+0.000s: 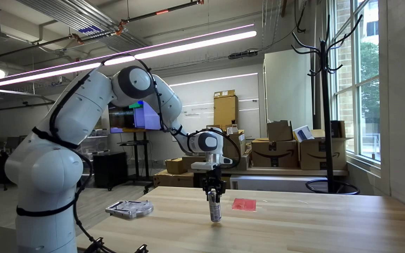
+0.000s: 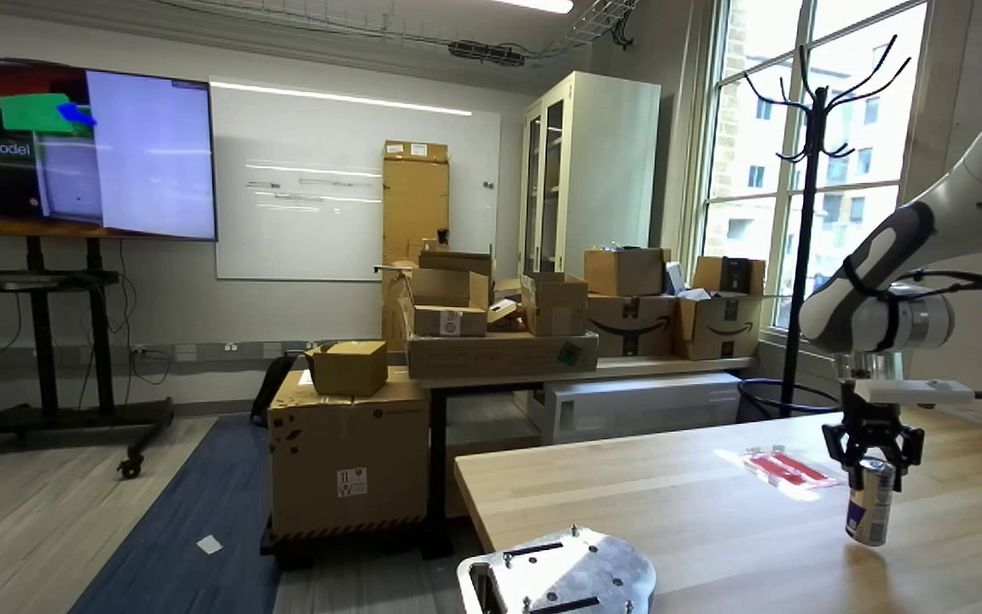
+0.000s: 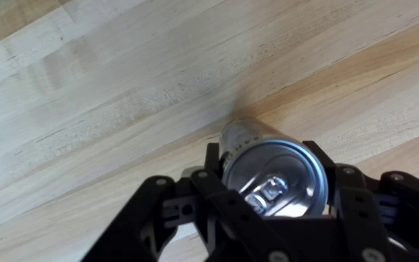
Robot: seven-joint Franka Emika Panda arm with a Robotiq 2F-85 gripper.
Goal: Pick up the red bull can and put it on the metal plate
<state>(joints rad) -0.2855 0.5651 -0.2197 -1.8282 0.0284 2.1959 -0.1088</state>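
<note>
The red bull can [image 1: 215,211] is a slim silver can with bluish parts, also in the other exterior picture [image 2: 868,517]. My gripper [image 1: 213,197] points down and is shut on the can's upper part, one finger on each side; it shows in an exterior view too [image 2: 874,480]. The can leans slightly, its bottom just over or at the table; contact is hard to tell. In the wrist view its lid [image 3: 286,171] sits between the fingertips [image 3: 262,149]. The metal plate [image 1: 130,209] lies flat near the table edge by the robot base, also seen in an exterior view [image 2: 580,570].
A small flat red packet [image 1: 244,204] lies on the wooden table near the can, also in an exterior view [image 2: 789,470]. The wooden table [image 1: 294,225] runs toward the window. Cardboard boxes [image 1: 274,153] and a black coat rack [image 1: 325,105] stand beyond the table.
</note>
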